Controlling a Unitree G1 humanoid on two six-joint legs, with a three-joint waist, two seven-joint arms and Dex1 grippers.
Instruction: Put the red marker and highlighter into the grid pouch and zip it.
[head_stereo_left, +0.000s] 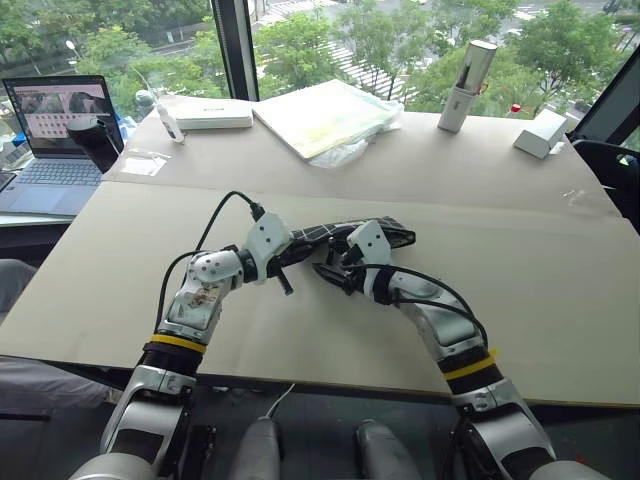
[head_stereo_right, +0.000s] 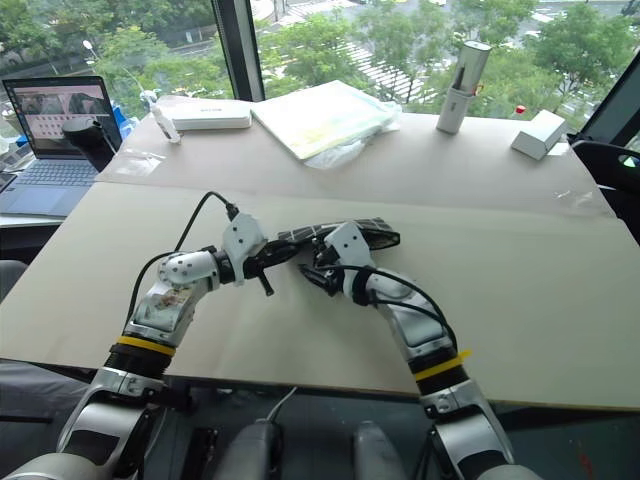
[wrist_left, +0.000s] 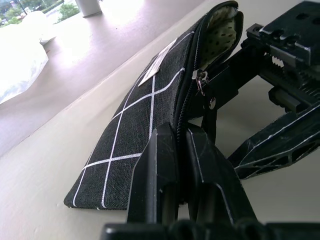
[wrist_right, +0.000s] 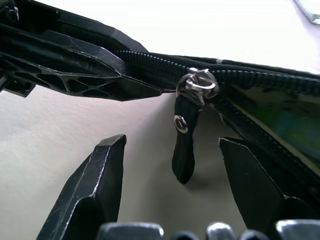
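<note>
The grid pouch, black with white lines and a small white label, is in the middle of the table, with one end lifted. My left gripper is shut on the pouch's edge beside the zipper. The zipper slider sits partway along, and beyond it the mouth gapes, showing a pale dotted lining. My right gripper is open, its two fingers on either side of the black pull tab that hangs from the slider, not touching it. The red marker and the highlighter are hidden.
A laptop stands at the far left. A flat white box, a plastic-wrapped pad, a tall white cylinder and a small white box line the far edge by the window.
</note>
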